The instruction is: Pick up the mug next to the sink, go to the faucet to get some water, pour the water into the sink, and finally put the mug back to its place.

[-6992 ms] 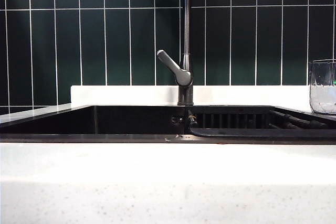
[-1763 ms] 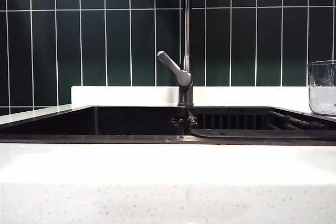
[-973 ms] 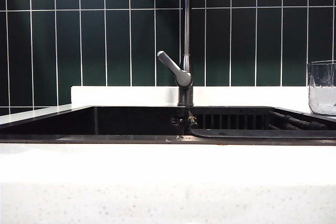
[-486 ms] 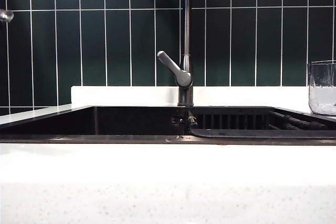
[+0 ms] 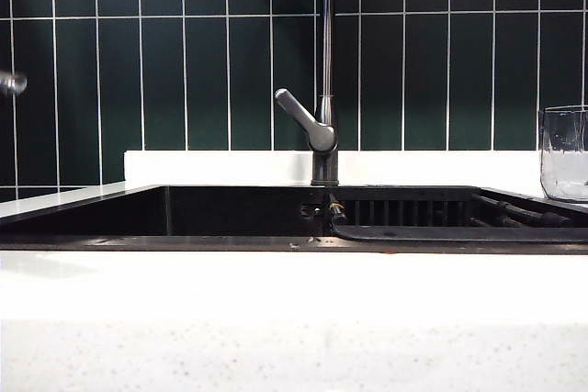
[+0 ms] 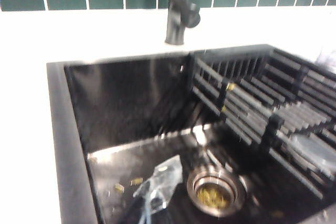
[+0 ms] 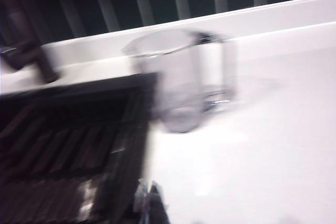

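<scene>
In the exterior view we are seeing the mug [image 5: 564, 153] standing upright on the white counter [image 5: 276, 286] at the far right, just beside the sink [image 5: 184, 218]. Its lower part is looking paler than the rim, which may be water, though we cannot say for sure. The faucet [image 5: 324, 89] is rising behind the basin's middle, lever angled up-left. Neither claw is showing clearly here — only a small blurred grey shape at the left edge.

In the left wrist view we are looking down into the sink [image 6: 131, 145]: a round metal drain [image 6: 215, 190] with yellowish bits in it, a few scraps lying on the wet floor, a black ribbed rack [image 6: 262, 103] filling one side. The left gripper [image 6: 142, 214] is showing as a dark tip wrapped in crumpled clear plastic, hanging closed and empty over the basin.

In the right wrist view, blurred, the mug [image 7: 181, 85] is sitting on the counter beside the rack. The right gripper [image 7: 148, 203] is pointing toward it, fingers pressed together, holding nothing, well apart from the glass.
</scene>
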### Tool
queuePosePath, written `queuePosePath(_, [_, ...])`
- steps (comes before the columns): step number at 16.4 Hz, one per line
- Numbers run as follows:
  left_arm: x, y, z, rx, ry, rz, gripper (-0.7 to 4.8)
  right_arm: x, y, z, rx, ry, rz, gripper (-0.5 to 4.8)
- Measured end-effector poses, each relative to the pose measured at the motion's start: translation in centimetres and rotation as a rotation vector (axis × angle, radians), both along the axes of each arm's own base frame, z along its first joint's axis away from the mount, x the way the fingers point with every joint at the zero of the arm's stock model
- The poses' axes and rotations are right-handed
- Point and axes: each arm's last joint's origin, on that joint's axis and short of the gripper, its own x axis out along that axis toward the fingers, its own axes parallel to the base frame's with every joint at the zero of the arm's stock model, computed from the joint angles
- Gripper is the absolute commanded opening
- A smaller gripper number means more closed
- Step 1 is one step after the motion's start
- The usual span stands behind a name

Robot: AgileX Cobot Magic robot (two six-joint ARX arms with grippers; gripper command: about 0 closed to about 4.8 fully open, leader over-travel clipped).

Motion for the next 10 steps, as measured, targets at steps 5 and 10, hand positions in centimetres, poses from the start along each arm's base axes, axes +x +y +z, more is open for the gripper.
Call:
queuePosePath(5, [0.00,0.02,-0.12,0.006,0.011,0.002,-0.05,0.03,0.23,0.01,0.000,-0.001,0.023,-0.06])
queuePosePath(10, [0.14,0.29,-0.12,0.005,0.011,0.023,-0.05,0.09,0.78,0.01,0.000,-0.001,0.072,-0.06])
